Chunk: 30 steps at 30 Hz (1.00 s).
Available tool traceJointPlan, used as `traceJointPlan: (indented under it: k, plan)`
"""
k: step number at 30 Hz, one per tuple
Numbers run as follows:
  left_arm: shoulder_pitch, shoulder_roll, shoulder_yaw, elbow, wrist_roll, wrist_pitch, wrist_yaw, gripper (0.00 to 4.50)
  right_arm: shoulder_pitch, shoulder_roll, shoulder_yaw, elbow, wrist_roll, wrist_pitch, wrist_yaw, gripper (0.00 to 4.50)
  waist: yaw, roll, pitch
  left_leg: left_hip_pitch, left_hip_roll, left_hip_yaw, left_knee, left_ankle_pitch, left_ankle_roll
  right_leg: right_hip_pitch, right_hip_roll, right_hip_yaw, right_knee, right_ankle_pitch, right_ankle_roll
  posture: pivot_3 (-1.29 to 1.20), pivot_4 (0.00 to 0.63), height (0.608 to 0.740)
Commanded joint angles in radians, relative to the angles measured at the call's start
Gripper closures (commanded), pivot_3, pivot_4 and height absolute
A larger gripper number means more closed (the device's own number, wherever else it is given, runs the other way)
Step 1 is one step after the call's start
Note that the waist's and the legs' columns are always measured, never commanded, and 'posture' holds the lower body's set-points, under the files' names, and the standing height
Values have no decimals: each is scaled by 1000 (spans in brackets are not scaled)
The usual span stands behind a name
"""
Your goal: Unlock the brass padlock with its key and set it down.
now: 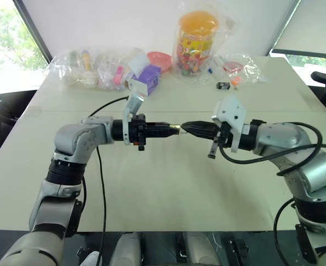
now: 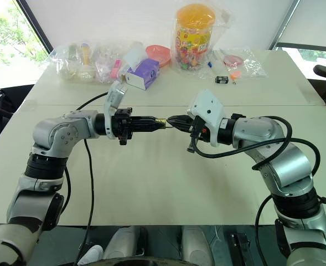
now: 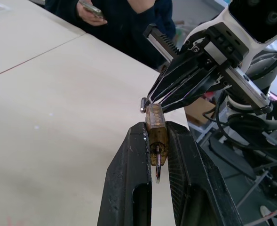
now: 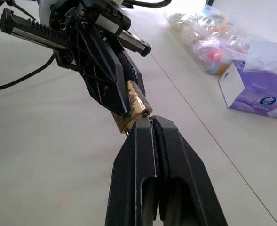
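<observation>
A wide pale table [image 1: 168, 194] spreads under both arms; along its far edge sit clear bags of small goods [image 1: 91, 69], a tall jar [image 1: 195, 41] with an orange lid inside a bag, a purple tissue box [image 1: 146, 79], a pink bowl [image 1: 159, 59] and a small black gadget [image 1: 223, 85]; in the left wrist view a person in dark clothes [image 3: 124, 23] stands beyond the table edge holding a phone. Above the middle of the table the two arms meet tip to tip, well clear of the surface; the left gripper [image 1: 172, 129] points across toward the right one, its fingers [image 3: 129, 179] clamped on the padlock [image 3: 155, 129], which stands between them with its brass body sticking out past the tips and its thin key tucked back between the fingers; the right gripper [image 1: 184, 127] has its fingers pressed together, their tips right at the padlock's exposed end; a small silvery bit at those tips is the padlock's shackle.
</observation>
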Motion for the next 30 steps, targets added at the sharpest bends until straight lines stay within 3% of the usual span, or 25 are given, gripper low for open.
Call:
traceJointPlan:
  k: [1,30]
  plan:
    - [-3,11,25,-43,-28,2,-7,4500,4,-13,-7,-1,-12,-32,4,4452,0,0,0,0,0,0,0,0,0,0,0,0,0,0,0,0,150,740]
    - [-5,11,22,-40,-32,-5,-6,4500,29,-32,18,7,-58,-96,31,4452,0,0,0,0,0,0,0,0,0,0,0,0,0,0,0,0,150,740]
